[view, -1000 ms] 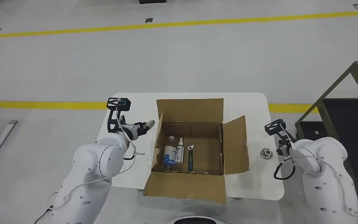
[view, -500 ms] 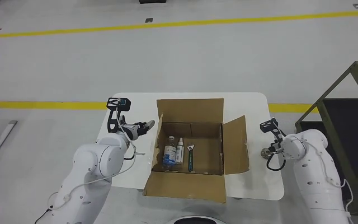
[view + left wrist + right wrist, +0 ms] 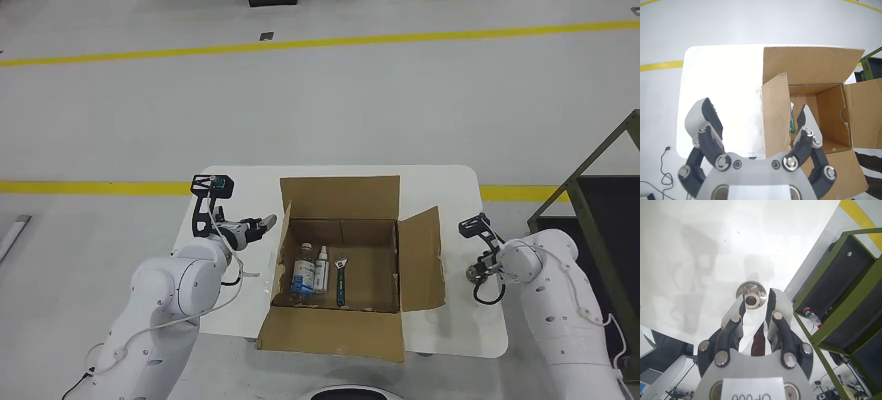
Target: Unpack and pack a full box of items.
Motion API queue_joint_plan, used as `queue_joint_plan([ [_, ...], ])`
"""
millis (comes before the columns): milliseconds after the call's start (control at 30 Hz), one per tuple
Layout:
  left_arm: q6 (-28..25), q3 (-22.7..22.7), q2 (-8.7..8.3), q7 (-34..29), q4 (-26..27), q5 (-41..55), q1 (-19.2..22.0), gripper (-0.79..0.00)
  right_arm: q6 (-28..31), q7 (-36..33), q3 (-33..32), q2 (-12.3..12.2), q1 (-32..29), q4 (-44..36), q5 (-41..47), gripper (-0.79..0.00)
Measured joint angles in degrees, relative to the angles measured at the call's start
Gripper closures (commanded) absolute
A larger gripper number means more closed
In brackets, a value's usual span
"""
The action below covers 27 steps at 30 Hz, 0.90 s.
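Right gripper (image 3: 757,294): partly apart, one finger on each side of the flange (image 3: 750,286) hub, not clamped; I cannot tell if they touch it.
Flange spot: flat on the desk (image 3: 240,190), near its right edge.
Left gripper (image 3: 755,103): spread wide, holding nothing, over the desk beside the box (image 3: 340,197) left flap.
Box: open, mid-desk; two bottles (image 3: 303,270) and a wrench (image 3: 341,282) inside.

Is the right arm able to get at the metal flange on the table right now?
Probably yes: the right gripper is open at the metal flange, a finger on each side of its hub, and nothing lies between them.
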<state>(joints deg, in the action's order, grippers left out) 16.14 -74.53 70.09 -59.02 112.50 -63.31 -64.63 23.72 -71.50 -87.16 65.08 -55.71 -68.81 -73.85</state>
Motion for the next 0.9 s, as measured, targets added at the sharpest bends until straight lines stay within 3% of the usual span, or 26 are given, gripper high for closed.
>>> queue_joint_plan([
  [900, 0.0, 0.0, 0.00, 0.0, 0.0, 0.0, 0.0, -0.785, -0.8, 2.5, 3.9, -0.7, 2.2, 6.1, 1.6, -0.225],
])
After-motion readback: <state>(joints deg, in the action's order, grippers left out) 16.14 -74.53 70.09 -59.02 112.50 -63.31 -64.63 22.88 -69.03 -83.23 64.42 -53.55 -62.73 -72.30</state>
